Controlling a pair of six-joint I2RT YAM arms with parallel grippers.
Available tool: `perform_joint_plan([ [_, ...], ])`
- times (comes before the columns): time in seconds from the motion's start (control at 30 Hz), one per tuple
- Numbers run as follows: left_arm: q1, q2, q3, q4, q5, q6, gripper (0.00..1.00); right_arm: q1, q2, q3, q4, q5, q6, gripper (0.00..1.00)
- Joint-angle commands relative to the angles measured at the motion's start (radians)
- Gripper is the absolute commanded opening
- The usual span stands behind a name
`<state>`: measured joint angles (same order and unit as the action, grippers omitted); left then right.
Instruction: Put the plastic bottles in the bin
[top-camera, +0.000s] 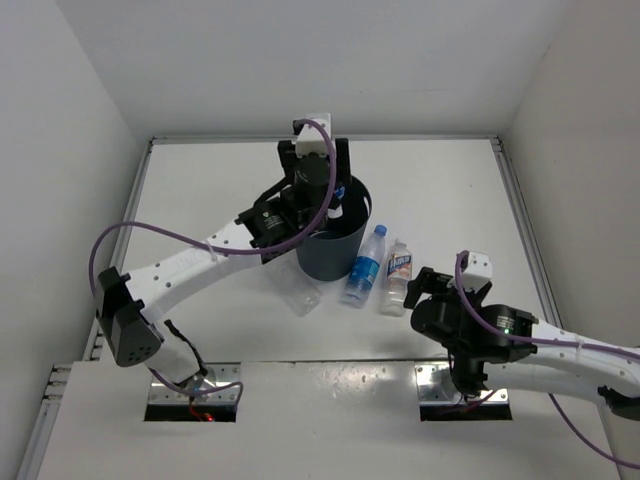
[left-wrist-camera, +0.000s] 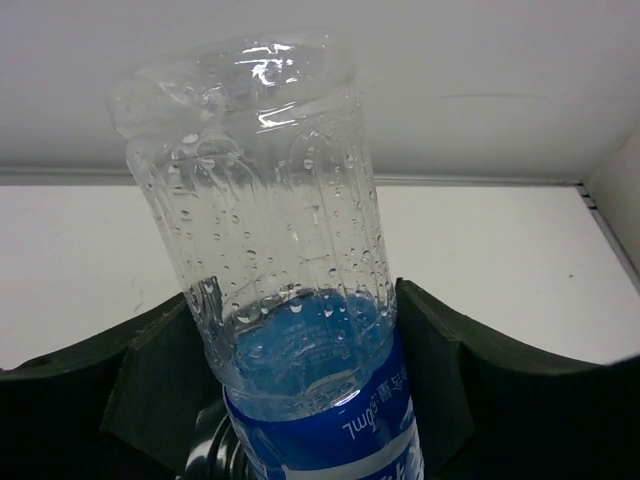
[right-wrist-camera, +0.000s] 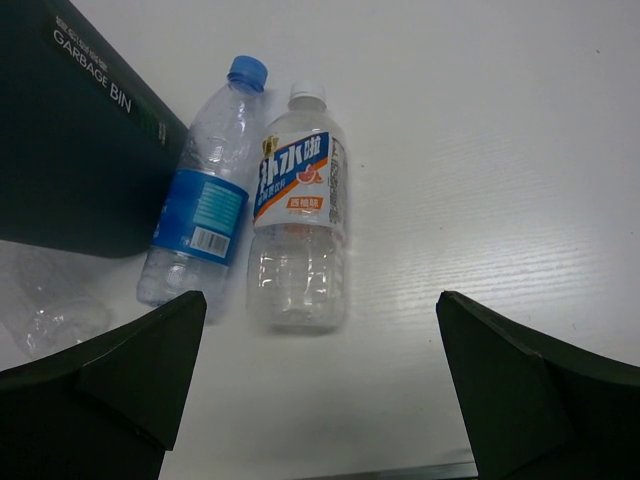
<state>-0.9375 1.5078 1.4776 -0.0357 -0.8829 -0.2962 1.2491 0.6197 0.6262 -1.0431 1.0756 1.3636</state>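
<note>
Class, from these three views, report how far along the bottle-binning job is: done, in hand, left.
Done: no bottle can be seen inside the bin yet. In hand: the left gripper holds a blue-labelled bottle base-up over the bin. Left: the blue-capped bottle, the white-capped bottle and the unlabelled bottle lie beside it; the right gripper is open near them.

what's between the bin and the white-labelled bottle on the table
The blue-capped bottle lies between the bin and the white-labelled bottle, clearest in the right wrist view.

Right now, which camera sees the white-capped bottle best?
The right wrist view: the white-capped bottle lies whole and close, label clear. The top view shows the bottle small; the left wrist view misses it.
</note>
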Motion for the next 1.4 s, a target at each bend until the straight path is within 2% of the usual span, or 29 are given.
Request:
perform_joint_plan([
  [0.0,-0.012,0.002,-0.019,0.051,-0.054,0.017,0.77,0.015,-0.006,-0.006,-0.003,0.044,0.022,1.0],
  [0.1,-0.012,0.012,-0.03,0.027,-0.08,-0.01,0.85,0.015,-0.006,-0.006,-0.003,0.044,0.022,1.0],
  [0.17,-0.012,0.012,-0.03,0.007,-0.106,-0.056,1.0,0.015,-0.006,-0.006,-0.003,0.044,0.022,1.0],
  [0.33,-0.012,-0.053,-0.04,-0.013,-0.097,-0.057,1.0,0.033,-0.006,-0.006,-0.003,0.044,0.022,1.0],
  [0.43,-0.012,-0.113,-0.06,-0.049,-0.139,-0.083,1.0,0.042,-0.006,-0.006,-0.003,0.044,0.022,1.0],
  [0.5,0.026,-0.158,-0.101,-0.105,-0.139,-0.168,1.0,0.042,-0.006,-0.006,-0.003,0.044,0.022,1.0],
  [0.57,0.07,-0.239,-0.169,-0.176,-0.055,-0.287,1.0,0.042,-0.006,-0.006,-0.003,0.044,0.022,1.0],
  [0.7,0.091,-0.387,-0.322,-0.265,0.048,-0.498,1.0,0.053,-0.006,-0.006,-0.003,0.044,0.031,1.0],
  [0.97,0.146,-0.596,-0.621,-0.323,0.174,-0.831,1.0,0.082,-0.006,-0.006,-0.028,0.055,0.057,1.0],
  [1.13,0.196,-0.606,-0.714,-0.323,0.261,-0.945,1.0,0.092,-0.006,-0.006,-0.018,0.055,0.057,1.0],
  [1.37,0.206,-0.558,-0.705,-0.323,0.323,-0.933,1.0,0.113,-0.006,-0.006,-0.018,0.055,0.048,1.0],
])
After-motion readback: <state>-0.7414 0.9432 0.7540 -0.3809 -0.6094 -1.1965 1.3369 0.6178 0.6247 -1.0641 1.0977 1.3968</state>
